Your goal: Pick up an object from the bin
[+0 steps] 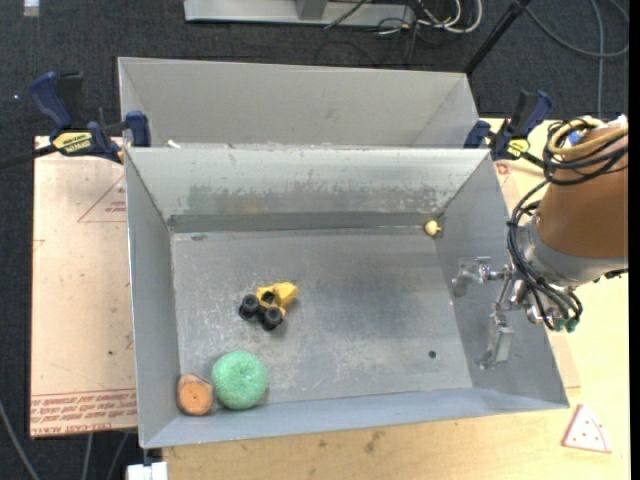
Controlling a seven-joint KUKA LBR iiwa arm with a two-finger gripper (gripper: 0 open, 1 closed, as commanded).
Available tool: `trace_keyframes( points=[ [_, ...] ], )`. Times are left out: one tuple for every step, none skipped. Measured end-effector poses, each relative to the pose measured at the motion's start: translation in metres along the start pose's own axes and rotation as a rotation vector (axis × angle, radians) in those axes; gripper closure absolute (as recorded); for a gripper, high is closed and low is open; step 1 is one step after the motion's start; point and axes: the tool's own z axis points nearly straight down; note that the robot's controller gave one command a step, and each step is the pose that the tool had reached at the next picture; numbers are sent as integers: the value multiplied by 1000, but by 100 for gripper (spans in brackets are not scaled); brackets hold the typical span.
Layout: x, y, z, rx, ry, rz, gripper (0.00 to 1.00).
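At three o'clock of the grey metal bin (300,183), low over the foot of the sloping right-hand wall: the gripper (482,313). Spread wide, one of the fingers (468,276) toward twelve o'clock and the other toward six, with only bare grey metal under and between them.

Nearest to it, at about eleven o'clock from the claw, in the back right corner of the floor: a small pale-yellow bit (432,228), too small to name more closely.

Well apart from the claw, toward nine o'clock of it, left of the floor's middle: a yellow toy vehicle (268,305) with black wheels, lying alone.

Down at seven o'clock of the bin, by the front left corner: a green ball (240,380), fuzzy-looking, and just beside it at its eight o'clock, seemingly touching, an orange-brown round lump (195,395). Both far across the floor from the claw.
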Motion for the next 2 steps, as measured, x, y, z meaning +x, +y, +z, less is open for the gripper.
trace_keyframes(
  points=[
    [-2, 1, -4, 2, -8, -4, 0],
    [-34, 17, -58, 1, -6, 41, 0]
  ],
)
